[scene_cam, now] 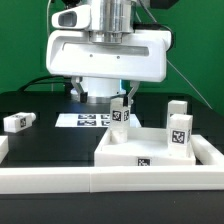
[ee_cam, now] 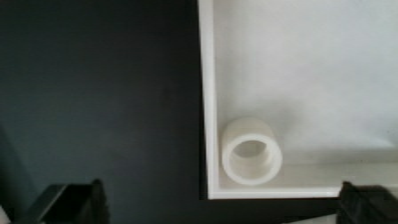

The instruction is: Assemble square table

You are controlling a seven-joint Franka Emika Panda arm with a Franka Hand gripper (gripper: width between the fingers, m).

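Wide apart stand the fingers of the gripper [ee_cam: 210, 203], holding nothing; in the wrist view its two dark fingertips [ee_cam: 71, 203] frame the slab's corner from above without touching it. In the exterior view the gripper [scene_cam: 127, 96] hangs over the far part of the slab.

Black table [scene_cam: 50, 145] fills the scene, with a long white rail [scene_cam: 60, 182] along its near edge. The slab [scene_cam: 150, 150] lies flat against the rail at the exterior view's right, rim up, a tag on its near edge. The marker board [scene_cam: 88, 120] lies flat behind it, under the arm.

Two legs stand upright on the slab's right part. Another leg [scene_cam: 121, 114] stands at the slab's far left corner, just below the gripper; in the wrist view an empty round socket shows [ee_cam: 253, 152] inside the rim. A fourth leg [scene_cam: 19, 122] lies on its side at the exterior view's left, well apart from the slab.
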